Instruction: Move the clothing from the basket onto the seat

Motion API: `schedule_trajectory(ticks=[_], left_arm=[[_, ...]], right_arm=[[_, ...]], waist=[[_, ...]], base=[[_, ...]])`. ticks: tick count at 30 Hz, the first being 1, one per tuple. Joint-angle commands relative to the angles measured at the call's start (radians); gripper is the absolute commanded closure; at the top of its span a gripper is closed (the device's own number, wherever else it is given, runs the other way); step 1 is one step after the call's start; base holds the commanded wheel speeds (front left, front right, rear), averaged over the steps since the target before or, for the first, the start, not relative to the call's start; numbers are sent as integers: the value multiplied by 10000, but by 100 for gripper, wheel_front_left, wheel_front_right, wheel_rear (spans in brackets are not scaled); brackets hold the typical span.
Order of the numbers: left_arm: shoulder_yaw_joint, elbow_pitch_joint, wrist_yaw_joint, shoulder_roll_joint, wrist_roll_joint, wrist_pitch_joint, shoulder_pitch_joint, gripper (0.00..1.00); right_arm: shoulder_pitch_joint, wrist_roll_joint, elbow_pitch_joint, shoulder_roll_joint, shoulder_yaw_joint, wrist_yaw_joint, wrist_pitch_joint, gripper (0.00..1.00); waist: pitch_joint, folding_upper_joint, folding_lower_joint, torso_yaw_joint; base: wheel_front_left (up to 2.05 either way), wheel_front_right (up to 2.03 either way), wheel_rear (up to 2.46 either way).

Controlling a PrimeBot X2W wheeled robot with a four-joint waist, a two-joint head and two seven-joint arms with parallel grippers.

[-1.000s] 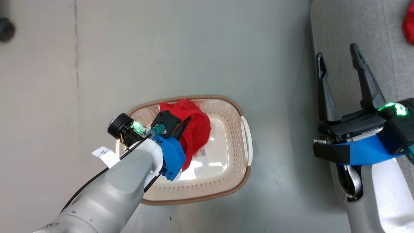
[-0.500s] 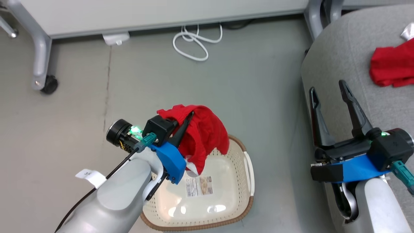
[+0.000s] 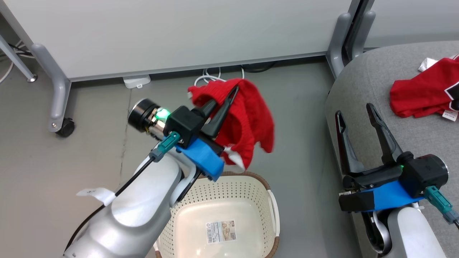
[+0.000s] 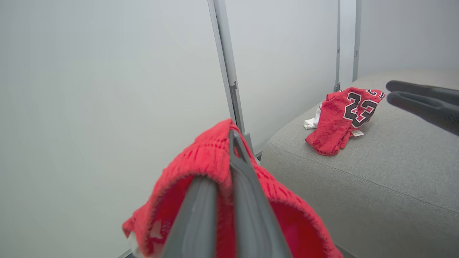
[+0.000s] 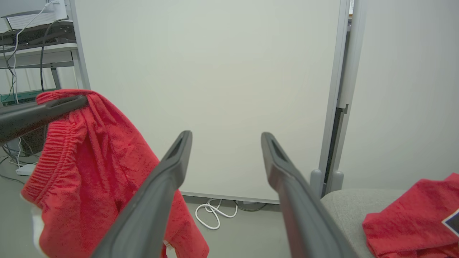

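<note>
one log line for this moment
left gripper: shut on shorts, held clear of basket | right gripper: open, near seat edge | jersey: on seat

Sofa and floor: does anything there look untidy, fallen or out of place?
The jersey lies crumpled on the sofa, not spread flat. A white cable lies in loose loops on the floor by the wall panel. The basket stands upright and looks whole.

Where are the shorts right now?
Head view, near centre: the shorts hang from the shut left tool, clear of the basket below and left of the sofa holding the jersey.
</note>
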Motion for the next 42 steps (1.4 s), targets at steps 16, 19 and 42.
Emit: schedule_trajectory(ticks=[16, 19, 42], left_arm=[[40, -771, -247, -560, 504, -50, -1457, 100], [19, -710, -254, -545, 492, -50, -1533, 100], [36, -450, -239, -823, 583, -50, -1906, 100]], right_arm=[[361, 221, 8, 74, 128, 5, -4, 0], [322, 291, -125, 75, 210, 3, -4, 0], [-300, 433, -320, 62, 3044, 3, -4, 0]], waist=[[-494, -1, 2, -170], [-466, -1, 2, -222], [-45, -1, 2, 34]], base=[[0, 0, 0], [0, 0, 0], [0, 0, 0]])
